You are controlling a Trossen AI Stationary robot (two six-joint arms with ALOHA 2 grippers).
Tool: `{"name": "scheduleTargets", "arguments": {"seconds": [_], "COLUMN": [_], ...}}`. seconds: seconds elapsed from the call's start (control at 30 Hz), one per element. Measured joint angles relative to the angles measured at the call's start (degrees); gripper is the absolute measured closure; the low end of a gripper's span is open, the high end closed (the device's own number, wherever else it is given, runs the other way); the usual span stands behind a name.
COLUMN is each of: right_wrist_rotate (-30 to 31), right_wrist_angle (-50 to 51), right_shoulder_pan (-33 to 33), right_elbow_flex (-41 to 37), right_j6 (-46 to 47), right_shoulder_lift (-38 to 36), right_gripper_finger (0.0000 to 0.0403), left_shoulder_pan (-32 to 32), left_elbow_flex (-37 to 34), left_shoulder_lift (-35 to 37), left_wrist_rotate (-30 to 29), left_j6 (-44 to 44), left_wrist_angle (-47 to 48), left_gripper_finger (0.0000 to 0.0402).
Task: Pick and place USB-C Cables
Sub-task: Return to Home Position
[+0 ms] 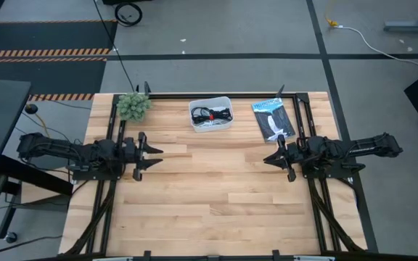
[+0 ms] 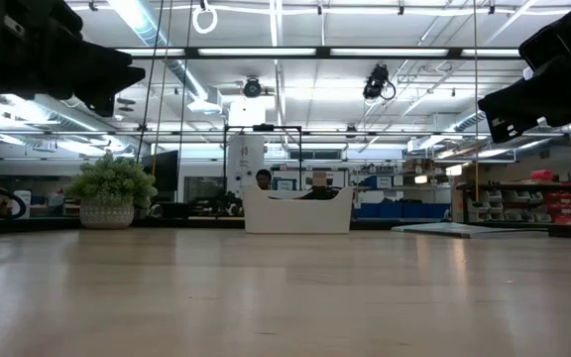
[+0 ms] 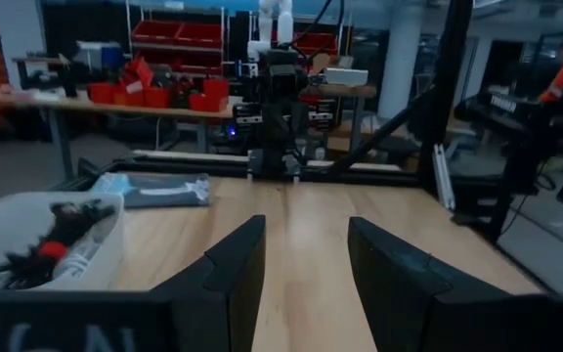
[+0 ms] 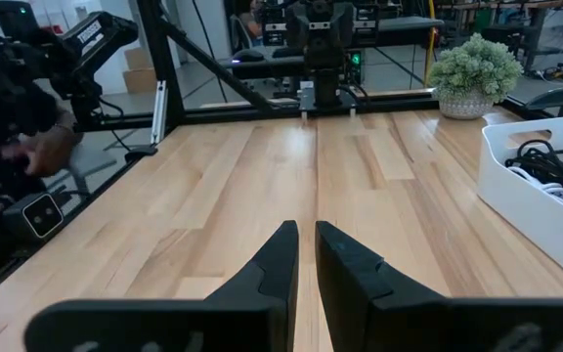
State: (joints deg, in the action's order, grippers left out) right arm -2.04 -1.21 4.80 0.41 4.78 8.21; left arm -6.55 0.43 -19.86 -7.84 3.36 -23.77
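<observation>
Now we find the USB-C cables heaped in the white bin at the desk's far edge. Our left gripper hovers by the left edge, fingers parted; the right gripper by the right edge, fingers all but closed.

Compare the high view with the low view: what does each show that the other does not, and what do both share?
Only the high view: the cables coiled inside the white bin, the printed face of the packet right of the bin, and the left gripper open and right gripper shut, facing each other across the table. Only the low view: the room behind, ceiling lights, a person's head beyond the bin's wall. Both: the bin, the green plant, both arms.
</observation>
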Motion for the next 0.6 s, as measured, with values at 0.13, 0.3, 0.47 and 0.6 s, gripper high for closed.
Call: {"name": "scheduleTargets", "arguments": {"seconds": [0.13,0.3,0.47,0.6], "right_wrist_rotate": [0.00,0.00,0.00,0.00], "right_wrist_angle": [0.00,0.00,0.00,0.00], "right_shoulder_pan": [0.00,0.01,0.00,0.01], "right_elbow_flex": [0.00,0.00,0.00,0.00], "right_j6": [0.00,0.00,0.00,0.00], "right_shoulder_lift": [0.00,0.00,0.00,0.00], "right_gripper_finger": [0.0357,0.0357,0.0357,0.0357], "left_shoulder_pan": [0.00,0.00,0.00,0.00], "left_elbow_flex": [0.00,0.00,0.00,0.00], "left_shoulder_lift": [0.00,0.00,0.00,0.00], "left_wrist_rotate": [0.00,0.00,0.00,0.00], "left_j6": [1.56,1.54,1.52,1.50], "left_wrist_angle": [0.00,0.03,0.03,0.03], "left_gripper_finger": [0.0246,0.0246,0.0246,0.0246]}}
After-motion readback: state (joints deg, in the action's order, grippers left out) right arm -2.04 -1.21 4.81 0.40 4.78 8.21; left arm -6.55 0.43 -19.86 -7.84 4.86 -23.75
